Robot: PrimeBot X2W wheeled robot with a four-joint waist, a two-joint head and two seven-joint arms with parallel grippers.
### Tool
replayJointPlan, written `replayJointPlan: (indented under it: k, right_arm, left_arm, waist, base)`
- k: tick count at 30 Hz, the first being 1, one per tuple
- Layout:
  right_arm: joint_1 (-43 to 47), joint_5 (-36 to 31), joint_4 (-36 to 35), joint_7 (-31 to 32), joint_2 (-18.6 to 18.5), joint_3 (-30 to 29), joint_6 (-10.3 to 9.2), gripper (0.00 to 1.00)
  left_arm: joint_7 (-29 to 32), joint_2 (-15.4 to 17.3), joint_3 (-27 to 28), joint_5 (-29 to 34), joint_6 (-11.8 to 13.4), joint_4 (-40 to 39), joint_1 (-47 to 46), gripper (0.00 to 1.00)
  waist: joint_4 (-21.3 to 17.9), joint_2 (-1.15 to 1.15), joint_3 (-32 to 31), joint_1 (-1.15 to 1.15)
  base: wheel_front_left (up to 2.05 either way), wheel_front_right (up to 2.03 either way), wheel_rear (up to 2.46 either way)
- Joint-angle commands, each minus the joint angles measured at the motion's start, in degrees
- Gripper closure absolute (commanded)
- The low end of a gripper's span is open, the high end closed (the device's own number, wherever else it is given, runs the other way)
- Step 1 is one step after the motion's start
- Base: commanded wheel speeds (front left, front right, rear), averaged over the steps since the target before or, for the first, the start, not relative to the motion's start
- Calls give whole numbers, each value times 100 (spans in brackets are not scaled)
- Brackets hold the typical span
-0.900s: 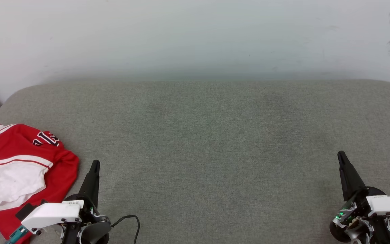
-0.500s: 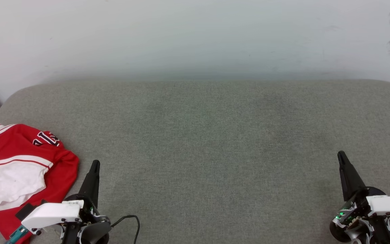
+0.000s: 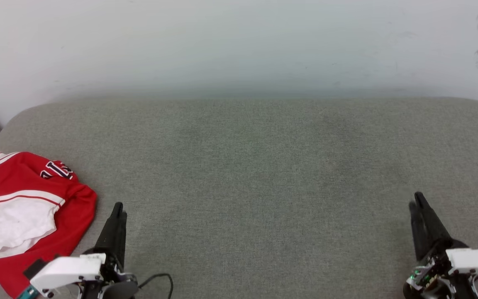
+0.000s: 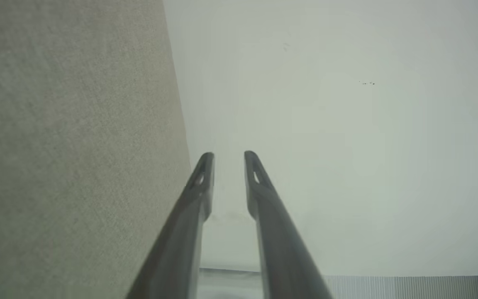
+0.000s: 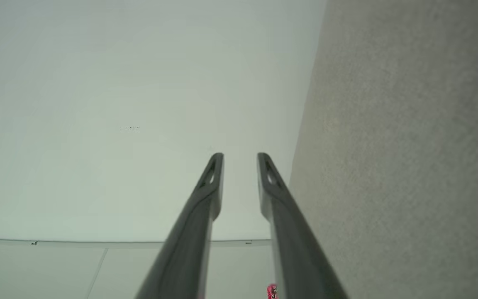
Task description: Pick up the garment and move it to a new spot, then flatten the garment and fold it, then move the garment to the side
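My left gripper and right gripper sit nearest me, well apart, each with fingers slightly parted and nothing between them. Just left of my left fingers, the shirt lies crumpled at the left end of the cushion. Beyond it, grey cushion reaches the white wall.

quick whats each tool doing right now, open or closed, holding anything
left tool: slightly open, holding nothing
right tool: slightly open, holding nothing
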Motion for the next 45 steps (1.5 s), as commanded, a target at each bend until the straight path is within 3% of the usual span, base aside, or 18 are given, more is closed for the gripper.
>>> replayJointPlan:
  k: [1,18,20,32,45]
  right_arm:
    - [18,-2,13,-4,0,2,0,0]
    - [130,-353,-348,-416,-98,281,0,0]
    - [148,-1076,-411,-623,-238,355,0,0]
    - [206,-3444,-719,-897,-181,240,0,0]
    - [359,-5128,-1044,-940,-127,297,0,0]
  left_arm:
    - [-6,-1,-12,1,0,17,16,0]
    - [-487,2,-453,502,0,-284,-61,0]
    - [-636,3,-504,1367,-1,-424,-70,0]
    - [-904,5,-783,3186,136,-569,-88,0]
    - [-1159,49,-1068,4832,293,-526,-106,0]
  waist:
    - [0,0,0,0]
    - [2,0,2,0]
    - [4,0,-5,0]
    - [2,0,-23,0]
    - [9,0,-44,0]
  base:
    - [0,0,0]
    - [0,0,0]
    - [0,0,0]
    - [0,0,0]
    - [0,0,0]
